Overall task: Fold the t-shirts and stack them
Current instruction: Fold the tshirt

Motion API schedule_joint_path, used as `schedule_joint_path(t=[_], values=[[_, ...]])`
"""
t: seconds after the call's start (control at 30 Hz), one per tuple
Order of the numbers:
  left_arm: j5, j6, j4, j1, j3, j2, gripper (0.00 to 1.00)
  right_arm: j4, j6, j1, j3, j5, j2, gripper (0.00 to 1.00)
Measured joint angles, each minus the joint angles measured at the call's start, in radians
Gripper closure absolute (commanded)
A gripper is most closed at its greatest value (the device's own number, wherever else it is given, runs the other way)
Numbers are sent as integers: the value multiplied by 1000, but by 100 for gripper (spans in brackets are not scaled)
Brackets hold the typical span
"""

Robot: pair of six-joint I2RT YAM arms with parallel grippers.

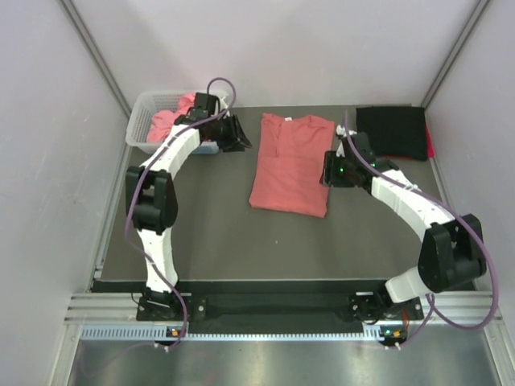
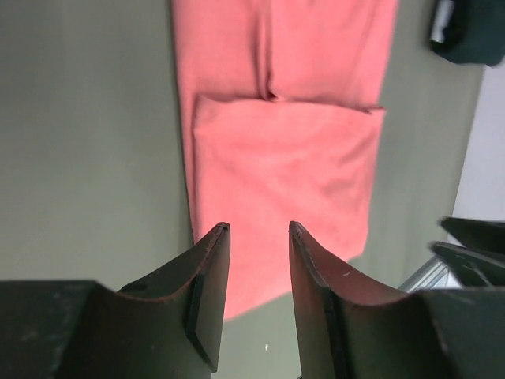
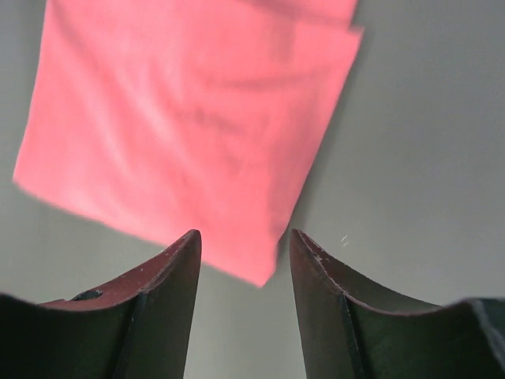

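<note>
A salmon-red t-shirt (image 1: 290,165) lies flat in the middle of the table, its sides folded in and its neck towards the back. A black t-shirt (image 1: 392,133) lies folded at the back right. A pink t-shirt (image 1: 171,121) is bunched in the basket. My left gripper (image 1: 239,138) hovers off the salmon shirt's back left, open and empty. In the left wrist view the shirt (image 2: 284,158) lies beyond the open left gripper (image 2: 259,229). My right gripper (image 1: 328,173) stands open by the shirt's right edge. In the right wrist view the right gripper (image 3: 245,235) is above a corner of the shirt (image 3: 189,118), holding nothing.
A white lattice basket (image 1: 143,137) stands at the back left, just behind the left arm. A sliver of red cloth (image 1: 430,146) shows along the black shirt's right side. Grey walls close in on three sides. The table mat (image 1: 241,249) is bare in front of the shirt.
</note>
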Motion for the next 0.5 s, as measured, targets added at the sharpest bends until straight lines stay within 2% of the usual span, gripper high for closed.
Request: schedule_joint_path(t=[0.23,0.5], values=[[32,74,63,-12,-232,-238,59,8,24,0,-218,-130,-85,50],[56,81,111,-81,-532,-256,59,74,24,-24,-330,-226,-88,50]])
